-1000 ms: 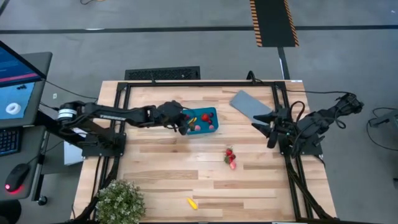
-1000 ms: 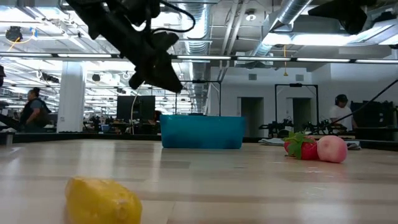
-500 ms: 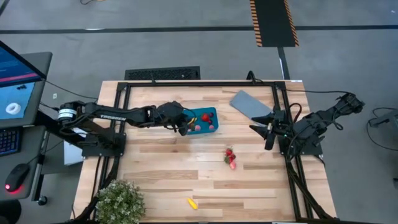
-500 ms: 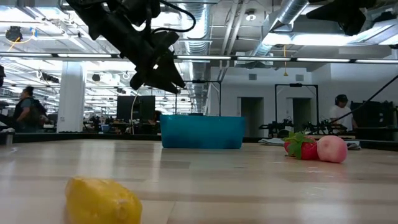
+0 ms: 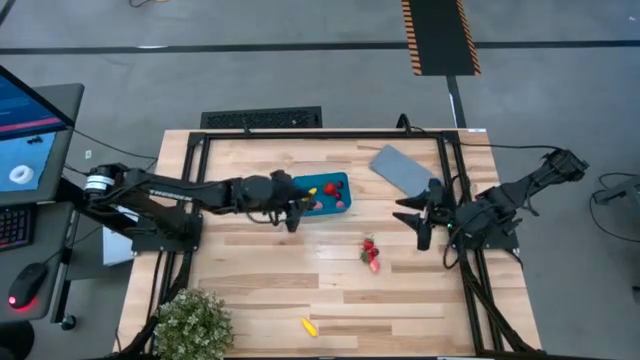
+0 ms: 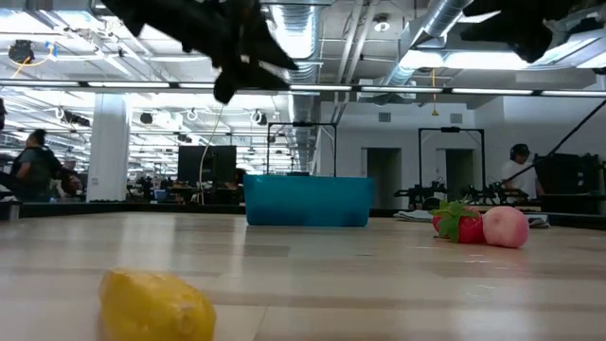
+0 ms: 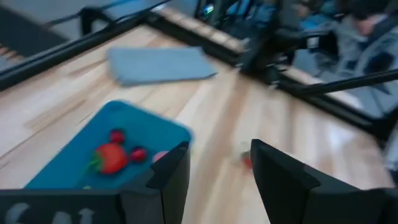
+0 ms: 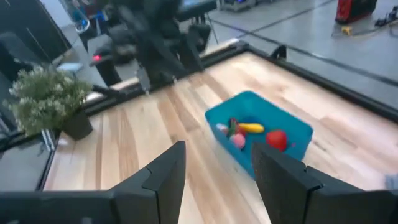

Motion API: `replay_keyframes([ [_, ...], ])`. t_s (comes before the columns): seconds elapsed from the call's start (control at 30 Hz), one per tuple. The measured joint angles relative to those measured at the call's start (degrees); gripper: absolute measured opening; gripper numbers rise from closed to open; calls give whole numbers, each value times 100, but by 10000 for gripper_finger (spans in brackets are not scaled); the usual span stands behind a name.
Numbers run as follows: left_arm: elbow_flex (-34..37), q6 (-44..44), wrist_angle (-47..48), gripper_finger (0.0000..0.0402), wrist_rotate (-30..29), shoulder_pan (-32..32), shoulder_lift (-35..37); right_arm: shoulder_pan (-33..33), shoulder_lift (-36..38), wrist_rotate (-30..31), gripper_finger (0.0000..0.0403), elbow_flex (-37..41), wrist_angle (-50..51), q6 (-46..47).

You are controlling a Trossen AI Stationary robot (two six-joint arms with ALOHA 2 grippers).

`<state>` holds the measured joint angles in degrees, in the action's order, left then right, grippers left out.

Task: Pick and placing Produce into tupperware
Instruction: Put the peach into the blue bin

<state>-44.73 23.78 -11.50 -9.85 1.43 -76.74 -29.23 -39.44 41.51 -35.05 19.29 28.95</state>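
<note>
The teal tupperware stands on the table at the far middle, with red, pink and yellow produce inside; it also shows in the left wrist view and the right wrist view. A few red and pink berries lie on the table right of centre, and a yellow piece lies near the front edge. My left gripper hovers open and empty by the tupperware's near left corner. My right gripper is open and empty, right of the berries.
A flat grey cloth lies at the far right. A leafy green plant stands at the near left corner. Black frame rails run along the table's left, right and far edges. Bare wood lies between the berries and the yellow piece.
My left gripper has risen and drawn a little toward the table's near edge, away from the tupperware. My right gripper has moved toward the table's left, closer to the loose berries. The produce and the tupperware have stayed put.
</note>
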Motion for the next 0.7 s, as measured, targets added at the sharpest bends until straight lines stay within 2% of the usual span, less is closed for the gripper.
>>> replay_keyframes([
  [0.1,-2,-9,-39,160,-337,-367,225,0,-264,-252,202,-2,202,203],
  [0.27,-2,-53,119,160,-1130,-1022,373,-23,-630,-804,201,-2,940,1109],
  [0.47,-2,136,121,160,-1761,-1578,373,-317,-1211,-876,198,-2,449,1465],
  [0.7,-2,229,128,160,-1942,-2037,372,-500,-2292,-1386,194,-2,334,2342],
])
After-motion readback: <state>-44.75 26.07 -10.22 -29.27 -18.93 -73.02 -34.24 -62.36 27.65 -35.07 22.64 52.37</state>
